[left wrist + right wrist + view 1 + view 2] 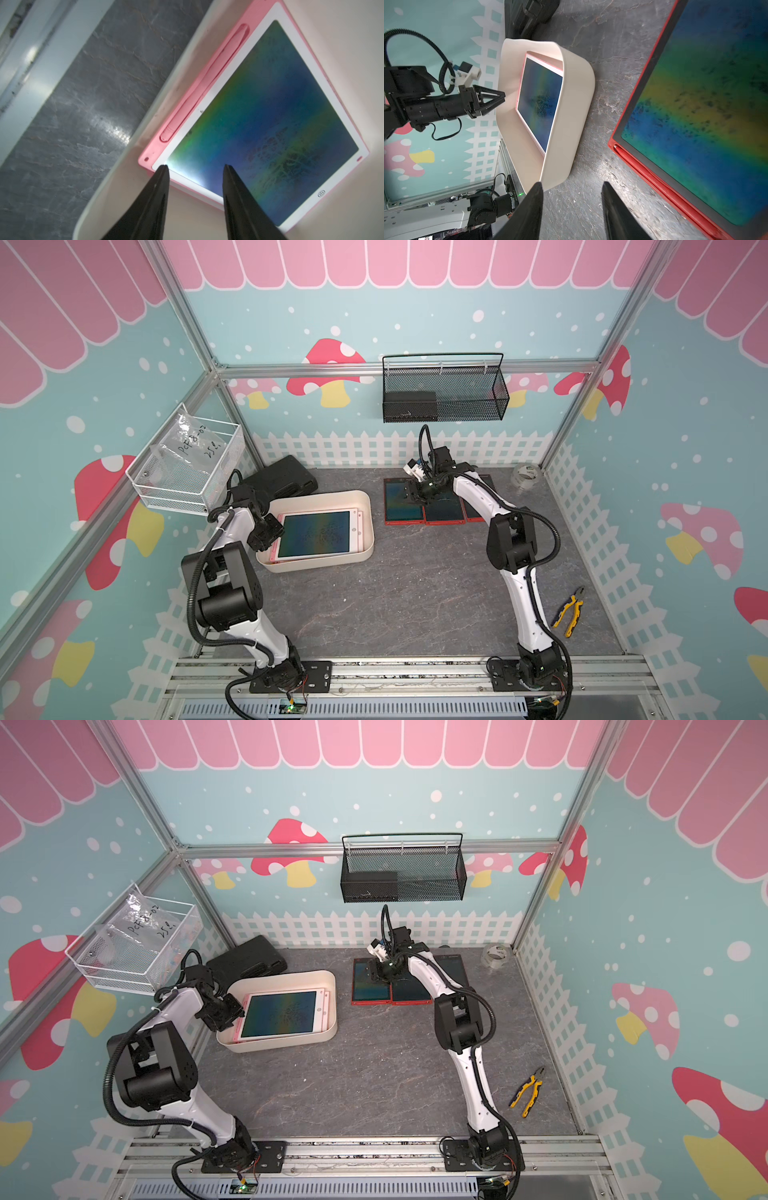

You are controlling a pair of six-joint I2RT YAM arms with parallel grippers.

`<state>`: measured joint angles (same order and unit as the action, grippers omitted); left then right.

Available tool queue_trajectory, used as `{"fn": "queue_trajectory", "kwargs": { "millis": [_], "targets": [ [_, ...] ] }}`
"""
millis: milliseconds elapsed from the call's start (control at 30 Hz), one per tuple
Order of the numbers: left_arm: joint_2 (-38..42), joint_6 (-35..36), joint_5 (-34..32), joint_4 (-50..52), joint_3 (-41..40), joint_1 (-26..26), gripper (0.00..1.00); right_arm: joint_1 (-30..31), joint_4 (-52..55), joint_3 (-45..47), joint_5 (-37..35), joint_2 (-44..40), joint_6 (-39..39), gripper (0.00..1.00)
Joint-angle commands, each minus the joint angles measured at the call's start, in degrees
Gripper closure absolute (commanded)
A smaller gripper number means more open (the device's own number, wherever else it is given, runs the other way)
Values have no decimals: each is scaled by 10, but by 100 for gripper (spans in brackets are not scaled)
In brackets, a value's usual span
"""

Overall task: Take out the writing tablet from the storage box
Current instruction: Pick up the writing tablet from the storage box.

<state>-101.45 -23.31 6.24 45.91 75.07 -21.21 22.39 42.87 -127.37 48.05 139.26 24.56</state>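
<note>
Pink writing tablet lies flat inside cream storage box, at table's 9 o'clock. I see left gripper parted, empty, hovering at tablet's 9 o'clock edge. Right gripper parted, empty, by red tablets at 12 o'clock.

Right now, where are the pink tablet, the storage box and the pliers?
pink tablet [313, 534]: in a top view, middle of screen.
storage box [324, 561]: in a top view, near wall.
pliers [573, 608]: in a top view, yellow handle.
</note>
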Motion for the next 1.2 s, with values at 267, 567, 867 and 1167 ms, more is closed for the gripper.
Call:
{"fn": "queue_trajectory", "kwargs": {
  "millis": [267,567,867,1167],
  "targets": [
    [-68,90,-44,70,79,-7,55,34,21,-50,15,39,41,51],
    [-62,139,-72,69,60,4,54,58,-3,-8,20,19,43,53],
    [-73,159,-115,74,45,60,54,63,-65,113,19,-49,50,52],
    [-73,146,-118,71,53,67,54,62,-64,96,34,-44,32,51]
  ]
}}
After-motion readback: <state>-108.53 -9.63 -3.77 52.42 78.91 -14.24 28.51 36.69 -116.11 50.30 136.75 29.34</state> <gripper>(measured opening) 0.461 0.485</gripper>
